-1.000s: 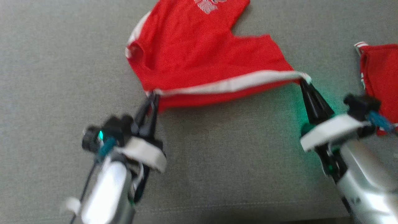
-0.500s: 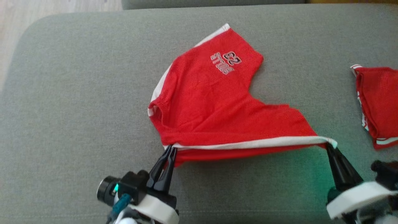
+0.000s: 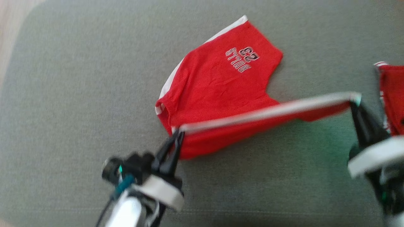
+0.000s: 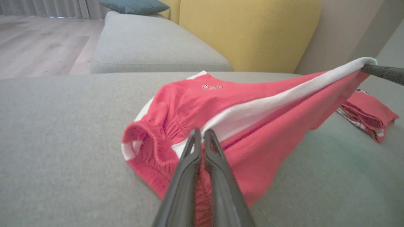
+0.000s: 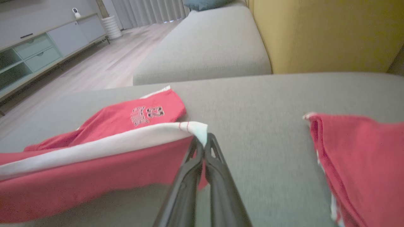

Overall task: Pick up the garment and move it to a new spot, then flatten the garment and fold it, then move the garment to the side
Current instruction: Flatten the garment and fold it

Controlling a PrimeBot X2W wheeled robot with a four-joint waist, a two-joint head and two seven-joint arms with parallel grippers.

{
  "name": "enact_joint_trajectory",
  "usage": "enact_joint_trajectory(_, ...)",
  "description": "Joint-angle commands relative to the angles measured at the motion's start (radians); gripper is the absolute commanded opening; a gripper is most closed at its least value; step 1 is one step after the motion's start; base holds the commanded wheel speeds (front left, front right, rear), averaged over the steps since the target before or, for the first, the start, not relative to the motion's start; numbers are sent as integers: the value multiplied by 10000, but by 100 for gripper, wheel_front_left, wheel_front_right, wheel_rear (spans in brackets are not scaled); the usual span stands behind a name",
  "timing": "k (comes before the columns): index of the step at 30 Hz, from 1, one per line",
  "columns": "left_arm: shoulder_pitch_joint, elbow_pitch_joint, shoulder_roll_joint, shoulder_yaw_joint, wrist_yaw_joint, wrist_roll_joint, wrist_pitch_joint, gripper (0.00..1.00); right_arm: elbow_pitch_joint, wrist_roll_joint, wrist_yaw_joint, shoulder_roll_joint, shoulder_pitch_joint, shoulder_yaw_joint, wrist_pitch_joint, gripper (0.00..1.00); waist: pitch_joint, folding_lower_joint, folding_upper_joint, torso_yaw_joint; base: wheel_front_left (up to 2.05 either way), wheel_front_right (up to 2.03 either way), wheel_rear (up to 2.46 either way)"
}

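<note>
Grips the red garment [image 3: 221, 82] at both ends of its white stripe [image 3: 268, 112]: left gripper [image 3: 177, 136] with jaws clamped on the gathered waistband end, right gripper [image 3: 354, 102] with jaws clamped on the opposite corner. Holds that edge stretched taut and lifted off the grey sofa cushion [image 3: 79, 94]. Leaves the printed leg lying flat on the cushion farther back. Lies close to a second red garment [image 3: 393, 94], just beside the right gripper.

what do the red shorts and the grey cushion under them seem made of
Red shorts with white side stripe: apparently a thin, matte knit sports fabric; it drapes loosely and gathers at the waistband. Grey seat cushion: likely matte woven upholstery, with fine heathered texture.
</note>
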Motion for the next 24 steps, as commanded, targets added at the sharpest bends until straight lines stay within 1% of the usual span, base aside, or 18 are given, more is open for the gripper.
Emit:
enact_joint_trajectory(1, -819, -212, 17, 428, 15, -167, -40, 0, -80, 123, 65, -454, -1063, 278, 88, 0, 571, 0, 0, 356, 0, 0, 0)
enact_joint_trajectory(7, -2359, 272, 15, 229, 146, -771, -92, 0, 1420, 454, 65, -1159, -3767, 883, 449, 0, 1605, 0, 0, 1084, 0, 0, 0)
enact_joint_trajectory(12, -3515, 936, 14, -208, 406, -1572, -147, 0, 3029, 694, 65, -1742, -5844, 1812, 701, 0, 2185, 0, 0, 1661, 0, 0, 0)
enact_joint_trajectory(18, -4651, 1823, 13, -859, 684, -2326, -186, 0, 4911, 1035, 65, -2029, -7658, 3137, 484, 0, 2556, 0, 0, 2121, 0, 0, 0)
enact_joint_trajectory(19, -4651, 1823, 13, -859, 684, -2326, -186, 0, 4911, 1035, 65, -2029, -7658, 3137, 484, 0, 2556, 0, 0, 2121, 0, 0, 0)
enact_joint_trajectory(24, -5329, 2444, 13, -1388, 921, -2857, -197, 0, 6291, 1297, 65, -2044, -8739, 3971, -27, 0, 2745, 0, 0, 2307, 0, 0, 0)
